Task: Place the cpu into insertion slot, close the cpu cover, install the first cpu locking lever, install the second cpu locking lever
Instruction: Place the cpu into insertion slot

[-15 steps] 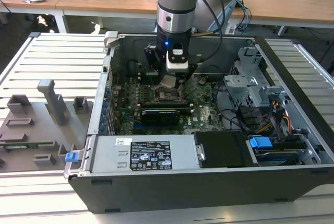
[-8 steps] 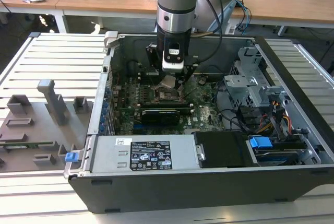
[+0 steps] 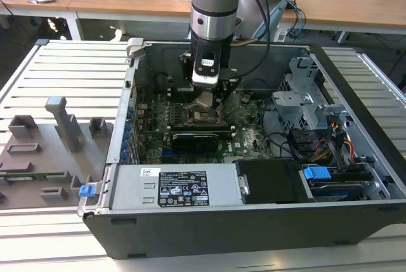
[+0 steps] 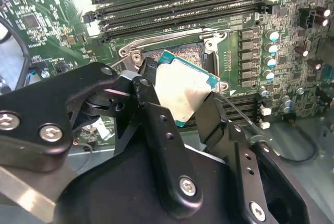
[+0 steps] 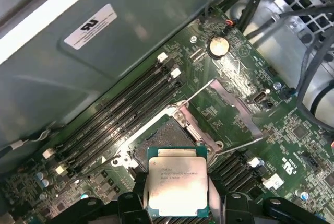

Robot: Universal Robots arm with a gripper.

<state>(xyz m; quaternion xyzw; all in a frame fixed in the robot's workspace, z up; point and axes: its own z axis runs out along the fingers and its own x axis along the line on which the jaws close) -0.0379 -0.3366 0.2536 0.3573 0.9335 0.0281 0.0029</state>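
Inside the open computer case (image 3: 127, 113), my gripper (image 3: 205, 101) is shut on the cpu (image 3: 204, 99), holding the pale silvery chip by two opposite edges. In both wrist views the cpu (image 4: 182, 91) (image 5: 175, 187) hangs tilted just above the insertion slot (image 5: 162, 140) (image 4: 185, 51), which lies bare with its dark centre showing. Black fingers (image 4: 148, 91) flank the chip. The cpu cover (image 5: 237, 106) stands swung open beside the slot. Two thin locking levers (image 5: 195, 92) (image 5: 237, 147) are raised.
Long black memory slots (image 5: 120, 114) (image 4: 177, 4) run along both sides of the socket. A graphics card (image 3: 193, 137), the silver power supply (image 3: 177, 186), a drive cage (image 3: 304, 104) with cables, and a grey fixture tray (image 3: 44, 151) on the exterior view's left surround the work area.
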